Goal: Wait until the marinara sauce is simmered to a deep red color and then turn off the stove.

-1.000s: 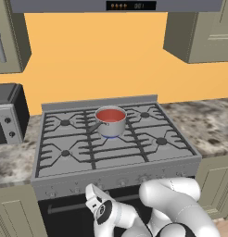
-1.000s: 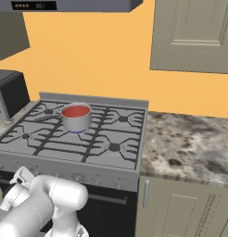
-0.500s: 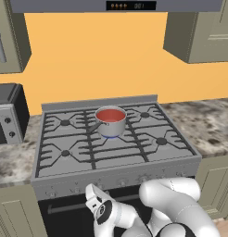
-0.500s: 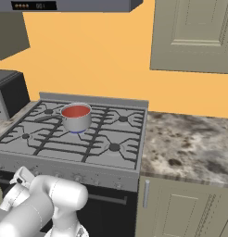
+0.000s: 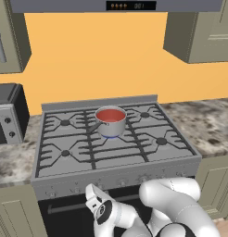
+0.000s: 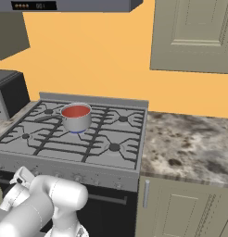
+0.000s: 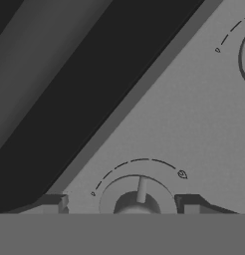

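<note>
Pincer [image 7: 120, 204] astride knob [image 7: 137, 203], tips either side, narrowing from wide, not yet gripping; sauce [image 5: 110, 115] red, stove [image 5: 134, 167] shutoff beginning.

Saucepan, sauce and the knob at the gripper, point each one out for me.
saucepan [image 5: 112, 127]: left base view, on its steel side wall.
sauce [image 6: 76, 111]: right base view, middle of the red surface.
knob [image 7: 137, 201]: hand view, on its round body between the gripper's fingertips.

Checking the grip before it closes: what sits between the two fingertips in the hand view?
A stove knob sits between the fingertips, with a gap on each side. Behind it is the stove's grey front panel.
</note>
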Controlling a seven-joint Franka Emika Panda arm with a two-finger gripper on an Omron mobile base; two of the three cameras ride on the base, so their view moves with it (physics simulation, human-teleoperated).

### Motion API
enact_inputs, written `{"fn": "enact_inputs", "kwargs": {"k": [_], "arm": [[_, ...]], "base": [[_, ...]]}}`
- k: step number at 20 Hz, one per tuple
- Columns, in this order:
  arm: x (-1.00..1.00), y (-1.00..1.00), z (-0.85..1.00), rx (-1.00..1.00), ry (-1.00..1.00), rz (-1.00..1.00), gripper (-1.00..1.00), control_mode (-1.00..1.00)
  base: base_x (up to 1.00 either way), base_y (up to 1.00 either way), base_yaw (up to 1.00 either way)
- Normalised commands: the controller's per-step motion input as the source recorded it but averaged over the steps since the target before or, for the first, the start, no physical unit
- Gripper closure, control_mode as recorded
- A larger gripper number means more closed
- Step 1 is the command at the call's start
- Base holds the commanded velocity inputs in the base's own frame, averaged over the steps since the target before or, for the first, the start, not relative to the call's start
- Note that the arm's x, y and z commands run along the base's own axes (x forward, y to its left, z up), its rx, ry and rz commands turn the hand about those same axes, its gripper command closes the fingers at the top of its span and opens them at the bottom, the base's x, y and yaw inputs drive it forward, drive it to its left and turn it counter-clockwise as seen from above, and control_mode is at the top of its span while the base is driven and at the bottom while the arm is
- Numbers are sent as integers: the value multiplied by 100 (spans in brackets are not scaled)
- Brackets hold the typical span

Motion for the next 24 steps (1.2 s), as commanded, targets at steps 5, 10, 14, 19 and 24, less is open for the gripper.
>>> {"fn": "enact_inputs", "kwargs": {"k": [5, 10, 14, 19, 24], "arm": [[0, 0, 0, 0, 0, 0, 100, -100], [0, 0, 0, 0, 0, 0, 100, -100], [0, 0, 0, 1, 0, 0, 100, -100], [0, 0, -2, 14, -1, 0, 100, -100], [0, 0, -7, 26, -6, 0, 100, -100]], "base": [[0, 0, 0], [0, 0, 0], [0, 0, 0], [0, 0, 0], [0, 0, 0]]}}
